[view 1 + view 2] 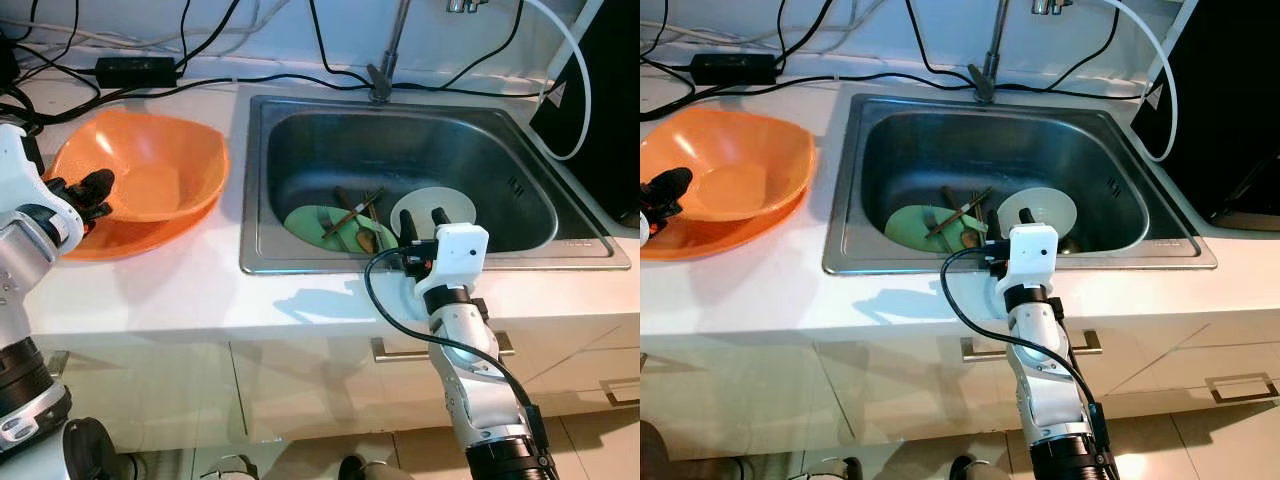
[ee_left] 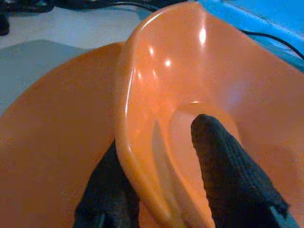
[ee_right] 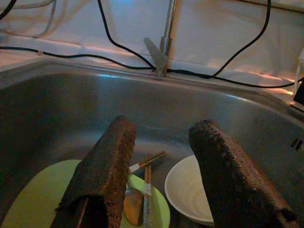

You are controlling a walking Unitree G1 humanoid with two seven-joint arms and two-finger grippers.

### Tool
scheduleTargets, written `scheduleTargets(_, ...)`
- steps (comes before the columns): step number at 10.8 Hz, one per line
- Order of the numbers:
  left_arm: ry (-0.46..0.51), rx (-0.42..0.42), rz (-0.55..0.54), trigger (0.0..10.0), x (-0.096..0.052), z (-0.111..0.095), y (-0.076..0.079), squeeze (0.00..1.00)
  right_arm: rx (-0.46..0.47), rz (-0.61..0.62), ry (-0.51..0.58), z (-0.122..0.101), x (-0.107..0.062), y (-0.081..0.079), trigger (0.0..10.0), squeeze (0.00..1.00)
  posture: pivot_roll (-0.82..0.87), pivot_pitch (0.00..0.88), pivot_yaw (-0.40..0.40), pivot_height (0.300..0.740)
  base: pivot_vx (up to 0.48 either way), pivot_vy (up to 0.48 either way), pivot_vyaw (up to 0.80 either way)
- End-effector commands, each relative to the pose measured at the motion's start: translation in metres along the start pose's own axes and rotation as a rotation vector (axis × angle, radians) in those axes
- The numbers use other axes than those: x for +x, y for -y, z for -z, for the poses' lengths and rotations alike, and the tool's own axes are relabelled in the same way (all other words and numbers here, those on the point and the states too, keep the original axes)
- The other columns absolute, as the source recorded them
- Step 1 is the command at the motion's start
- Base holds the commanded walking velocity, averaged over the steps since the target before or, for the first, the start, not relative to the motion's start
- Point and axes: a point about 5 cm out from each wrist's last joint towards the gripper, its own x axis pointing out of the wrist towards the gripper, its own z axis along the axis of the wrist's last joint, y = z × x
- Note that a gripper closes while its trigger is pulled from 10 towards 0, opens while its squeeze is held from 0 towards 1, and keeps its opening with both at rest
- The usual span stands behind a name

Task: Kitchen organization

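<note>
A white counter holds a steel sink (image 1: 262, 180) at centre. At nine o'clock, an orange bowl (image 1: 150, 165) sits in an orange plate (image 1: 120, 238); the left gripper (image 1: 88, 195) clenches the bowl's near rim, one finger inside, one outside. At the sink's six o'clock edge the right gripper (image 1: 424, 222) hovers with fingers spread, grasping nothing, above a green plate (image 1: 312, 222), chopsticks (image 1: 356, 208) and a white bowl (image 1: 440, 203) on the sink floor

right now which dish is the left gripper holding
The orange bowl on the counter: the left gripper pinches its rim, one finger inside. The green plate and white bowl lie in the sink.
</note>
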Motion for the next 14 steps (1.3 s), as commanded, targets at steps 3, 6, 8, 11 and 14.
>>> scheduleTargets(3,0.101,-0.036,0.03,0.0,0.002,-0.013,0.011,0.0,-0.012,0.011,-0.037,0.007,-0.002,0.002,10.0,0.0,0.09,0.095,-0.07,0.74,0.0,0.0,0.0)
scheduleTargets(6,0.278,-0.136,0.059,0.0,-0.001,-0.035,0.019,0.0,-0.014,0.011,-0.037,0.007,-0.001,0.002,10.0,0.0,0.09,0.09,-0.071,0.74,0.0,0.0,0.0)
scheduleTargets(8,0.328,-0.177,0.072,2.5,-0.001,-0.037,0.024,0.0,-0.014,0.011,-0.035,0.006,0.0,0.002,10.0,0.0,0.09,0.087,-0.072,0.74,0.0,0.0,0.0)
scheduleTargets(11,0.31,-0.179,0.078,10.0,0.002,-0.031,0.025,0.0,-0.012,0.009,-0.037,0.007,0.0,0.001,10.0,0.0,0.09,0.079,-0.072,0.74,0.0,0.0,0.0)
scheduleTargets(14,0.425,-0.247,0.079,10.0,-0.001,-0.042,0.026,0.0,-0.005,0.006,-0.033,0.005,0.001,0.0,10.0,0.0,0.09,0.079,-0.073,0.74,0.0,0.0,0.0)
